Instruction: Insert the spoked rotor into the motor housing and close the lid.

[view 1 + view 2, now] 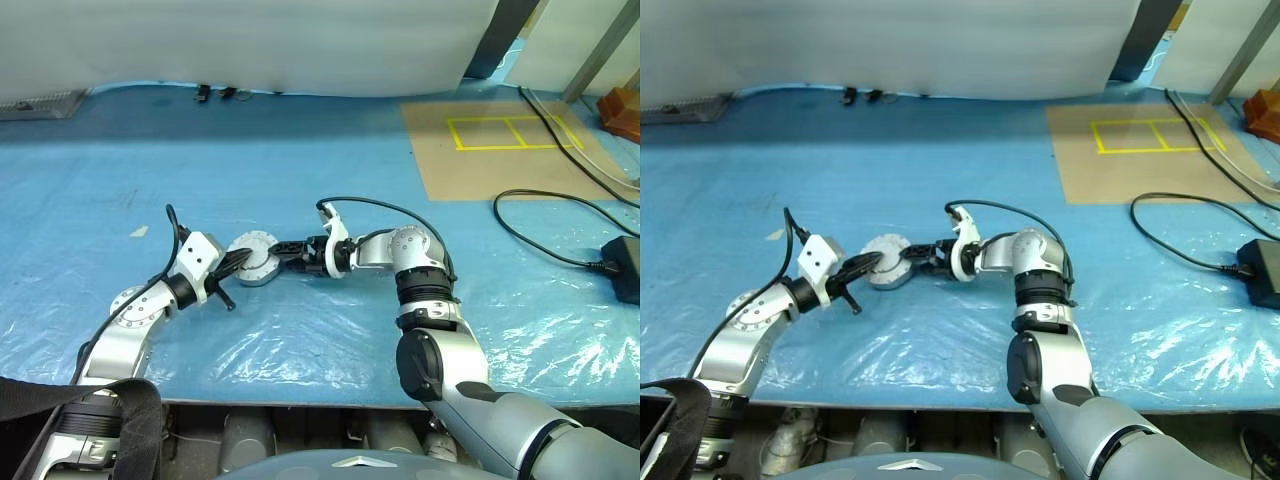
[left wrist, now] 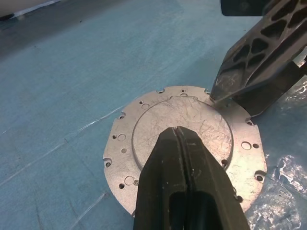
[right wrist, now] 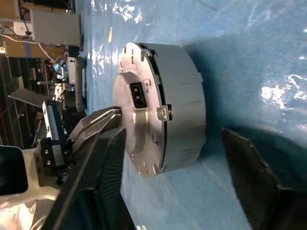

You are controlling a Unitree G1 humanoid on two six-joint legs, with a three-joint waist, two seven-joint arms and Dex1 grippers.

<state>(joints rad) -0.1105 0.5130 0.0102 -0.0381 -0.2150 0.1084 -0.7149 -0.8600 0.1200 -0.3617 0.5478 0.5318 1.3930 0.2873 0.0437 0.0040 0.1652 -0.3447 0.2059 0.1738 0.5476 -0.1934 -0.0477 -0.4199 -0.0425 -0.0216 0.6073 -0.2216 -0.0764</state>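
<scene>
Two hands met at the motor housing (image 1: 255, 266), which stood on the blue plastic sheet of the bench (image 1: 330, 180), near the front edge and somewhat toward the robot's left. The lid (image 2: 184, 143) was lying flat on top of the housing, its plain grey outer side up, so I judge that the rotor was already inside and the closing of the lid was the step in hand, almost finished.

The left hand (image 2: 178, 139) had its two black fingers pressed together with nothing between them, and their tips rested on the raised middle of the lid, as if to hold it down. The right hand (image 3: 163, 158) came from the opposite side, its fingers apart around the housing: one finger (image 3: 103, 143) was over the lid face, the other (image 3: 249, 167) near the housing's base, without a clear touch.

The next move probably calls for firm pressing, so that the lid seats fully, and then a careful release without shifting the housing
</scene>
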